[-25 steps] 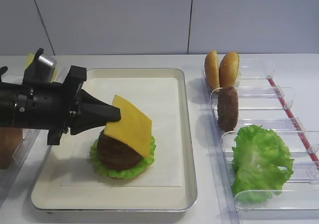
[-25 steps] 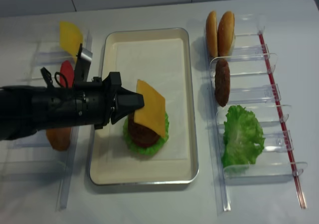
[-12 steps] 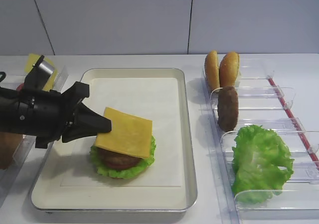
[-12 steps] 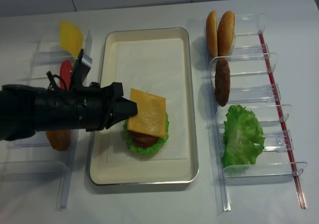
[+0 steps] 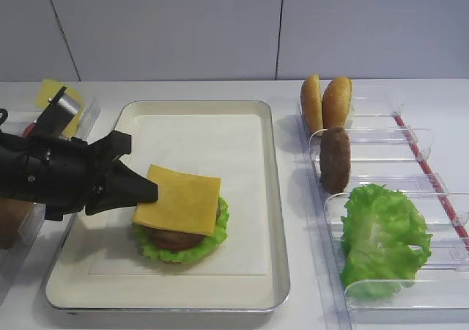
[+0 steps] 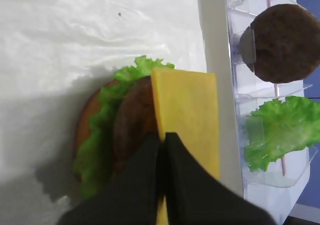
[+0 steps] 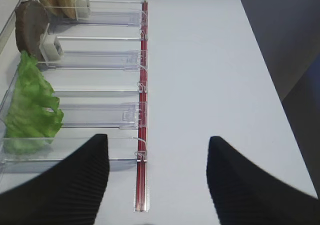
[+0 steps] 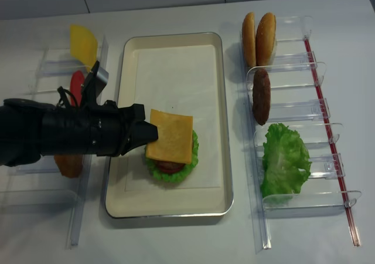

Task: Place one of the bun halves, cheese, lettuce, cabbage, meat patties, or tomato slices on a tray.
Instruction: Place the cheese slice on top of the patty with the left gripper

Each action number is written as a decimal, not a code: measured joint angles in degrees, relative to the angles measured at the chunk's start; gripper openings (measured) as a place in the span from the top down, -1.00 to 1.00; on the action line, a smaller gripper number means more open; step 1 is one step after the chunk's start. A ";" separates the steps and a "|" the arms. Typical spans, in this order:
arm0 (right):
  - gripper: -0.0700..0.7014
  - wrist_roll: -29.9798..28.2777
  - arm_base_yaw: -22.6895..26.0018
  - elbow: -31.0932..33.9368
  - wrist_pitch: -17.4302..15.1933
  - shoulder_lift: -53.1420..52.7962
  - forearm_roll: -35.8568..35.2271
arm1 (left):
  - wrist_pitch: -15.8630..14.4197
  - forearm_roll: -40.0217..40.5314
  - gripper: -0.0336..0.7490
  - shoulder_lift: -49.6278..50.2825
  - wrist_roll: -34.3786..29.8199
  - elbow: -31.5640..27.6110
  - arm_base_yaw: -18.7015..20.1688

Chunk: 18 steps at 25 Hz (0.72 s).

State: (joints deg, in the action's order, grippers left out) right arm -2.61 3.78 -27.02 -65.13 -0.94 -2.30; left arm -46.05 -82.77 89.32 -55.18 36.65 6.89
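The left gripper [image 5: 150, 193] is clamped on the near edge of the cheese [image 5: 178, 199], which lies almost flat on the meat patty [image 6: 131, 125] and lettuce [image 5: 187, 248] stacked on the tray [image 5: 275, 198]; the placing step appears nearly complete. The next move likely calls for parting the jaws and backing out leftward without dragging the slice. One second ago the cheese was steeply tilted; it has since lowered and levelled, while the right gripper [image 7: 157, 175] stands open in front of the right rack.

You see orange-yellow cheese [image 5: 177, 199] over a dark brown patty [image 6: 131, 127], bright green lettuce [image 5: 384, 236], golden-brown bun halves [image 5: 327, 103], a cream-lined tray [image 5: 282, 220], and a black gripper [image 5: 149, 191].
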 joint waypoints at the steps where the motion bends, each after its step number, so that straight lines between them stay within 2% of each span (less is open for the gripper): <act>1: -0.34 0.00 0.00 0.00 0.00 0.00 0.00 | 0.00 0.00 0.94 0.00 0.00 0.00 0.00; 5: -0.34 0.00 0.00 0.00 0.00 0.00 0.00 | 0.00 0.00 0.87 0.00 -0.22 0.00 0.00; 18: -0.34 0.00 0.00 0.00 0.00 0.00 0.00 | -1.91 2.29 0.34 0.00 -0.06 0.58 0.00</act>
State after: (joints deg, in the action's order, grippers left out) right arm -2.61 3.78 -27.02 -65.13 -0.94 -2.30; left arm -47.96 -80.49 89.32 -55.25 37.23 6.89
